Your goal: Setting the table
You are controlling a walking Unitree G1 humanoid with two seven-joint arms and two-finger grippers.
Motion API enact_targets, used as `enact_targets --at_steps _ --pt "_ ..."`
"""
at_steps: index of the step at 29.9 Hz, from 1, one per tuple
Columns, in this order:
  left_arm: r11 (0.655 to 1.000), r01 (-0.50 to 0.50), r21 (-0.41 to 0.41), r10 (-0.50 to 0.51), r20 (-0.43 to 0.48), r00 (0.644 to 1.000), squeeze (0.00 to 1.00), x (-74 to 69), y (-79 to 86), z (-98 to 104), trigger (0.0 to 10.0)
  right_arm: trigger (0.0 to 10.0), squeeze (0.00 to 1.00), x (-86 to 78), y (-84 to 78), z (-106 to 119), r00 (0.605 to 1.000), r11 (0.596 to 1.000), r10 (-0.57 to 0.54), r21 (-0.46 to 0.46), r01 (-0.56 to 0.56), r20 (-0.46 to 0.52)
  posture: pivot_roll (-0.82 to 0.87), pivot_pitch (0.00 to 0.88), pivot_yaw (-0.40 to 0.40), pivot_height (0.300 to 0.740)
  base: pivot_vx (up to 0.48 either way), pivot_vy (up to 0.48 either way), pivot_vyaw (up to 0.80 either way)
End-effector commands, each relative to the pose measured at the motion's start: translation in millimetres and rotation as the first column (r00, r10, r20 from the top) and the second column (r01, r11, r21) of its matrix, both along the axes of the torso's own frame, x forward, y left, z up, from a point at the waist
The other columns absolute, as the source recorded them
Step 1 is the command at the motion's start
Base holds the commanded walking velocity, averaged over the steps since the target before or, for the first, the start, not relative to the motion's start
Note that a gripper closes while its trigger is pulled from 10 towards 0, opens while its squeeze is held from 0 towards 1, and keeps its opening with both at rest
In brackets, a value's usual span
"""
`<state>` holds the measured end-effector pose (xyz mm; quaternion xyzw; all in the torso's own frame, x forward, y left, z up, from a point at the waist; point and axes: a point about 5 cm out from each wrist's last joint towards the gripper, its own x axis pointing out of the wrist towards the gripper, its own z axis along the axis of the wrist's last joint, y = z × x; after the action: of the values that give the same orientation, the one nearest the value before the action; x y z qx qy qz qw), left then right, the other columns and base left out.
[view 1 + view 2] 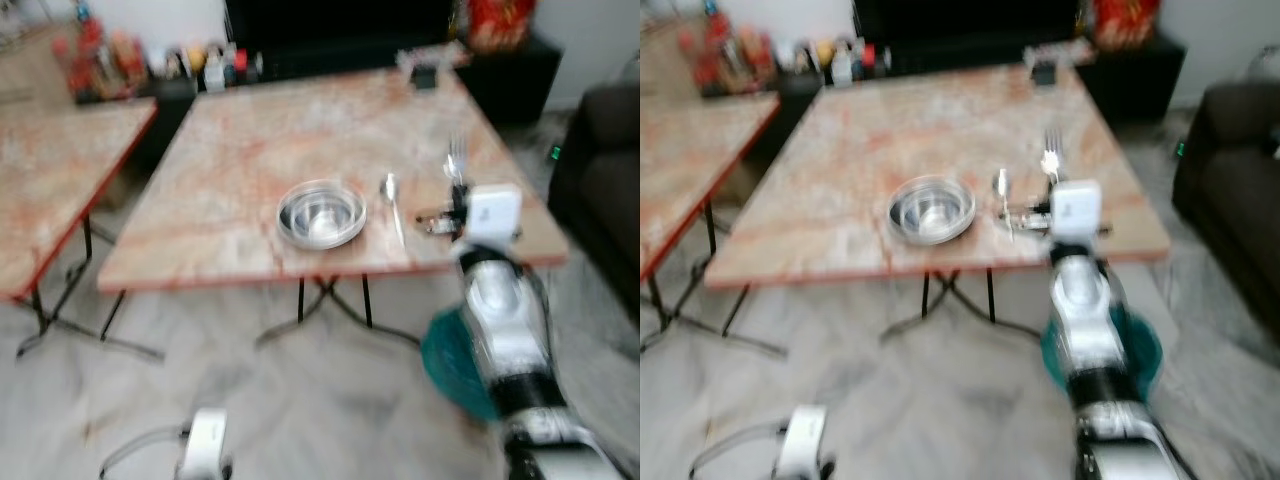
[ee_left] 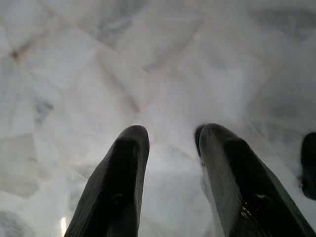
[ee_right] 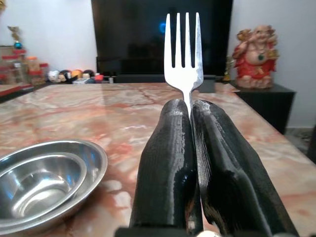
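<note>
- Marble-look table [image 1: 250, 150] holds a steel bowl [image 1: 321, 214] with a spoon [image 1: 392, 205] just beside it.
- Our right gripper [image 3: 191, 123] pinches a fork [image 3: 183, 49] upright; that thin grip could let it twist or drop onto the spoon.
- Left gripper [image 2: 170, 143] hangs spread over the floor.

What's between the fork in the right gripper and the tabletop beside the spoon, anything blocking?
Nothing visible. The right gripper is shut on the fork, held tines-up above the table near its front edge. The spoon and the steel bowl lie to its left, and the marble beyond them is bare.

Silver right arm [image 1: 505, 340] with black bands, white boxy wrist block [image 1: 493, 214], textured matte black pincer fingers [image 3: 168, 173]
</note>
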<state>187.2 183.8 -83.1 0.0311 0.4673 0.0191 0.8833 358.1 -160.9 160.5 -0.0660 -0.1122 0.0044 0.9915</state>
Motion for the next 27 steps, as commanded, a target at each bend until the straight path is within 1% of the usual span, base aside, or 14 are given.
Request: enact_targets --at_steps 1,9,14,19,27 --pt "1.000 -0.004 -0.002 0.004 0.006 1.000 0.00 2.7 -1.8 1.1 10.0 10.0 0.00 0.0 -11.9 3.4 0.999 0.999 -0.032 -0.003 0.032 0.009 -0.11 0.000 0.119 0.740 0.356 0.000 0.00" --pt "1.000 -0.003 -0.002 0.003 0.006 1.000 0.00 2.5 -1.9 1.0 10.0 10.0 0.00 0.0 -11.8 3.5 0.999 0.999 -0.035 0.006 0.034 0.011 -0.11 0.000 0.120 0.740 0.356 0.000 0.00" --pt "1.000 -0.002 -0.002 0.002 0.005 1.000 0.00 2.2 -2.1 0.8 10.0 10.0 0.00 0.3 -14.0 1.0 0.999 0.999 -0.048 0.023 0.048 -0.011 -0.11 0.000 0.120 0.740 0.355 0.000 0.00" --pt "1.000 -0.002 -0.003 0.002 0.006 1.000 0.00 1.6 -2.1 0.6 10.0 10.0 0.00 0.0 -14.4 0.6 0.999 0.998 -0.052 0.023 0.052 -0.009 -0.11 0.000 0.119 0.740 0.344 0.000 -0.52" --pt "1.000 -0.003 -0.010 0.003 0.004 1.000 0.00 0.6 -2.7 0.0 10.0 10.0 0.00 -2.8 -14.8 -4.3 0.998 0.998 -0.050 0.022 0.051 -0.023 -0.11 0.000 0.120 0.740 0.000 0.000 0.00"
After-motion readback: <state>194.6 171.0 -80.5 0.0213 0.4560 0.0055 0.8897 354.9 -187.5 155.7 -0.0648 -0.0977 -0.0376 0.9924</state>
